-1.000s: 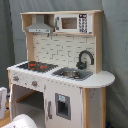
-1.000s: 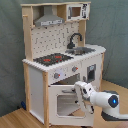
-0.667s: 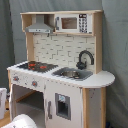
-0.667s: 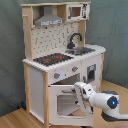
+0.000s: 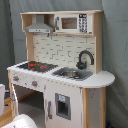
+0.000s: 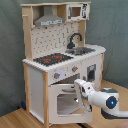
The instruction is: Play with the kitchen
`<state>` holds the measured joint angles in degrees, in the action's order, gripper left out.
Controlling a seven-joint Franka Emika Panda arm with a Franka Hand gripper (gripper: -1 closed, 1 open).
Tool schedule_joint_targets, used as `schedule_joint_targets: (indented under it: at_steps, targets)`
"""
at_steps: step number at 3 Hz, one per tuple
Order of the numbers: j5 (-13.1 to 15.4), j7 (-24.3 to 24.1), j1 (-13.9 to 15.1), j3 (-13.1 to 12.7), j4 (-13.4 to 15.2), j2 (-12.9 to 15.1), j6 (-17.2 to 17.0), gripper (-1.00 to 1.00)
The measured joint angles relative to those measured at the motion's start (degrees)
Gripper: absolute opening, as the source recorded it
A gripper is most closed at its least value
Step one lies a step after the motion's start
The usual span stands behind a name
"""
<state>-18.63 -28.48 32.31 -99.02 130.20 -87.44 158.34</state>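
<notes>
In the second exterior view the white arm [image 6: 102,97] of the robot is nearest to the camera, coming in from the second exterior view's lower right, with a blue light on its joint. Its hand [image 6: 79,89] reaches to the oven door [image 6: 67,99] of the kitchen [image 6: 60,65]. The hand is at the door's upper right edge, and the fingers are released there.

The oven door has a window and stands under two round knobs [image 6: 56,75]. Above them is the worktop [image 6: 95,49] with the black and red hob [image 6: 52,58]. Beside the hob is the sink [image 6: 82,50], and the black faucet [image 6: 75,39] is behind the sink. Higher up, a grey hood [image 6: 49,20] hangs over the hob, next to a small microwave [image 6: 75,11].

The kitchen stands on a wooden floor [image 6: 15,119]. A grey curtain [image 6: 10,50] is behind it in both exterior views.
</notes>
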Motion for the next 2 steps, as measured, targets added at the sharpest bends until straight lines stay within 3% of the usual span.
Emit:
schedule_joint_targets:
  at_steps: [1,2]
  targets:
    - [4.9,-3.6,-0.1,0.7,-1.1,0.0,-1.5,1.00]
    - [9.8,-5.0,-0.5,3.5,-2.4,0.0,-3.4,1.00]
